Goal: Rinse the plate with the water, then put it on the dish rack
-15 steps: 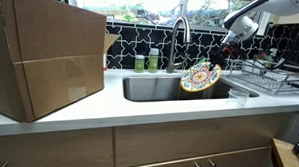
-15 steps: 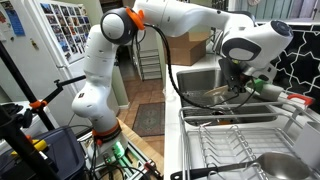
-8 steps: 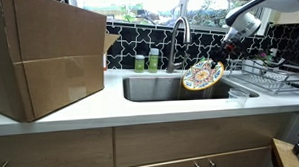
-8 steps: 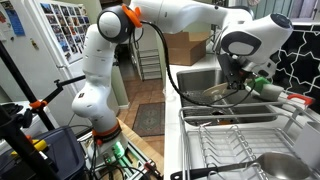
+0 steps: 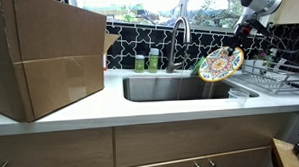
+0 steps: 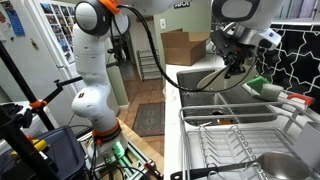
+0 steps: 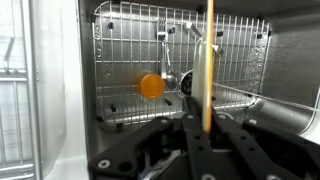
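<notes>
Over the steel sink [image 5: 160, 88], we've raised the round multicolour ceramic plate [image 5: 221, 63], jaws clamped on its rim, toward the silvery wire dish rack [image 5: 264, 77].

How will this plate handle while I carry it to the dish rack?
Probably stiff: the plate shows a round disc though the gripper pinches only its rim. That thin edge grip may let it pivot or slip. It looks ceramic, so bumping the dish rack could chip it.
</notes>
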Tool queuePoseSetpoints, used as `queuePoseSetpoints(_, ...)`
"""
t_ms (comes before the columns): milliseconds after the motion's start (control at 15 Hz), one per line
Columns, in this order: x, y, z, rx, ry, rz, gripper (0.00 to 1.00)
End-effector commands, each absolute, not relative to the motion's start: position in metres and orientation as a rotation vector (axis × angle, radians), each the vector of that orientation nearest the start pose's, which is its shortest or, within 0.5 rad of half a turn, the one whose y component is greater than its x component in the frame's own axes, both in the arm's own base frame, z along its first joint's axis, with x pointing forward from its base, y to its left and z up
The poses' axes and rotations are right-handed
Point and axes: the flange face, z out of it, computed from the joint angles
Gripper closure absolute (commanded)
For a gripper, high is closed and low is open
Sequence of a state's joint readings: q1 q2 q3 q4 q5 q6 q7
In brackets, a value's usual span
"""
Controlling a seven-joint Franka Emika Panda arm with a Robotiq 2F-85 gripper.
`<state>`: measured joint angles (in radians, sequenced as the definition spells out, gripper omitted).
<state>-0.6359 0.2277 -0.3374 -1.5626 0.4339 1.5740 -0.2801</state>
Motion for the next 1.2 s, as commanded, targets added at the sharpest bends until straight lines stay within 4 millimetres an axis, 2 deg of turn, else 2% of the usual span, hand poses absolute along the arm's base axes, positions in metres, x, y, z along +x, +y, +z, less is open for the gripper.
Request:
queuePoseSetpoints(0, 0.371, -0.462, 0.542, -2.538, 0.987, -0.017, 0.97)
queuePoseSetpoints(67, 0.37, -0.462, 0.545, -2.532, 0.979, -0.03, 0.97)
queuePoseSetpoints(133, 0.377, -0.463, 0.537, -2.541, 0.98, -0.043, 0.9)
queuePoseSetpoints(267, 0.374, -0.462, 0.544, -2.542, 0.978, -0.048, 0.9)
queuePoseSetpoints(533, 0.375, -0.463, 0.542, -2.541, 0.978, -0.045, 0.9)
queuePoseSetpoints(600, 0.375, -0.463, 0.542, -2.541, 0.978, -0.045, 0.97)
queuePoseSetpoints(800, 0.355, -0.47, 0.571, -2.607, 1.033, -0.049, 0.97)
queuePoseSetpoints(1133, 0.3, -0.492, 0.647, -2.731, 1.125, -0.072, 0.97)
